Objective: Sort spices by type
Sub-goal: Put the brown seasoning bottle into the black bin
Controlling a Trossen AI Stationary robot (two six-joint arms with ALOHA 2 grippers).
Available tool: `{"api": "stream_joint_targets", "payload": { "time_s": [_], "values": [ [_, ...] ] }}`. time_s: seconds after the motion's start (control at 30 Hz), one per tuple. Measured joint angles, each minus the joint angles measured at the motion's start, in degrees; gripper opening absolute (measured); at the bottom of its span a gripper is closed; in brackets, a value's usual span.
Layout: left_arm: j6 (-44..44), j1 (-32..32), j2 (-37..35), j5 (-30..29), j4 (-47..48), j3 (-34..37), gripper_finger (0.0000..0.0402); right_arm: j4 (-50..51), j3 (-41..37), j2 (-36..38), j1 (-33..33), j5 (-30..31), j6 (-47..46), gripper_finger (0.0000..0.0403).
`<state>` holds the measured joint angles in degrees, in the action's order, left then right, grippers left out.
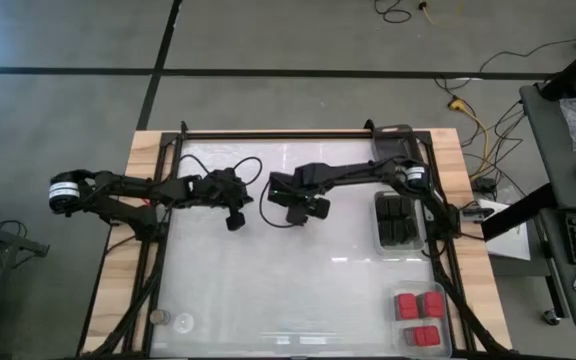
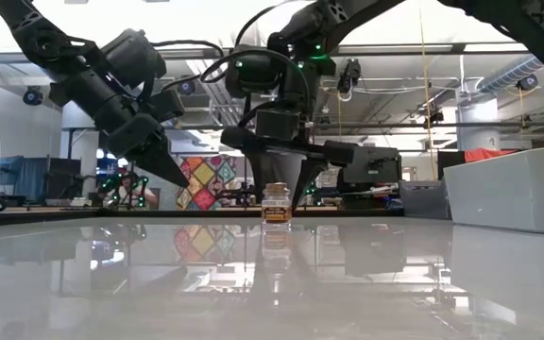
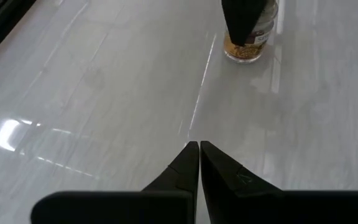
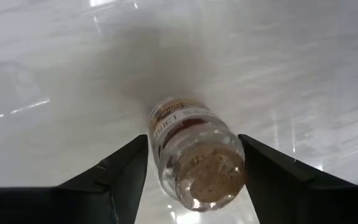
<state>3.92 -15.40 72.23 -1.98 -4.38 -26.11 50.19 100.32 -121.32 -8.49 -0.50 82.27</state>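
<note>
A small clear round jar with brownish spice and a label stands upright on its base on the white table top, also seen in the low view as the jar. My right gripper hangs above it, open, with one finger on either side of the jar and no plain touch. In the high view my right gripper hides the jar. My left gripper is shut and empty, a short way to the jar's left, above the table, shown too as the left gripper.
A clear tray with dark blocks sits at the table's right side. Nearer, a clear tray with red blocks stands at the right near corner. Two small jars stand at the left near corner. Bare white top lies between.
</note>
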Motion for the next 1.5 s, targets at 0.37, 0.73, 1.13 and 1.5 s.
{"api": "stream_joint_targets", "payload": {
  "time_s": [0.37, 0.73, 1.13, 1.5],
  "values": [
    [-0.20, 0.09, 0.00, 0.00, -0.11, 0.00, 0.0000, -0.34, -0.26, -1.26, -0.51, -1.08, 0.01, 0.0229],
    [0.57, 0.09, 0.00, -0.09, -0.23, 0.52, 0.0000, 0.67, 0.31, -0.02, -0.13, -1.04, -3.65, 0.0242],
    [0.68, 0.09, 0.00, -0.13, -0.42, 0.52, 0.0000, 2.29, 1.59, 0.02, -0.15, 0.69, -4.34, 0.0224],
    [0.68, 0.09, 0.00, -0.17, -0.42, 0.52, 0.0000, 3.67, 1.59, 0.13, 0.12, 1.32, -4.36, 0.0224]
  ]
}}
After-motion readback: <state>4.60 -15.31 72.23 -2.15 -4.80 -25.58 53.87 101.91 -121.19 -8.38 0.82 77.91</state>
